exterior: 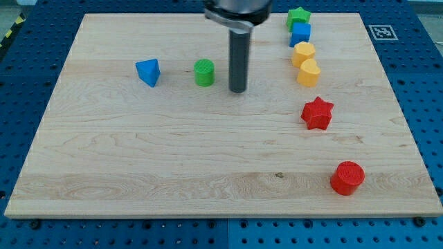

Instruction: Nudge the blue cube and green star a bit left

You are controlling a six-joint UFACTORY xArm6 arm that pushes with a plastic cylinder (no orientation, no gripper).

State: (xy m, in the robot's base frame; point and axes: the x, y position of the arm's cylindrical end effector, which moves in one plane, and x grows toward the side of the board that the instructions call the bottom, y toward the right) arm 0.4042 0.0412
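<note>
A pale wooden board (138,166) is filling almost the whole view, lying on a blue perforated table (415,83) that is showing around its edges, and a small black-and-white marker tag (380,32) is sitting at the board's corner at the view's top right. The dark rod (238,59) is coming down from the view's top centre, and my tip (237,90) is resting on the board just to the right of a green cylinder (204,72), close beside it but not touching; the arm is carrying no claw at all, only this bare rod, so there is nothing to open or close. The red star (318,113) is lying toward the view's right, and the red cylinder (347,178) is standing below it near the view's bottom right. The blue triangular block (148,72) is sitting left of the green cylinder, well apart from it. Two yellow blocks are touching each other in a short slanted line, the upper yellow block (302,52) and the lower yellow block (309,72). Directly above them, the blue cube (300,33) is touching the upper yellow block, and the green star (298,16) is pressing against the cube's top side, right at the board's top edge. Both are lying well to the right of my tip.
</note>
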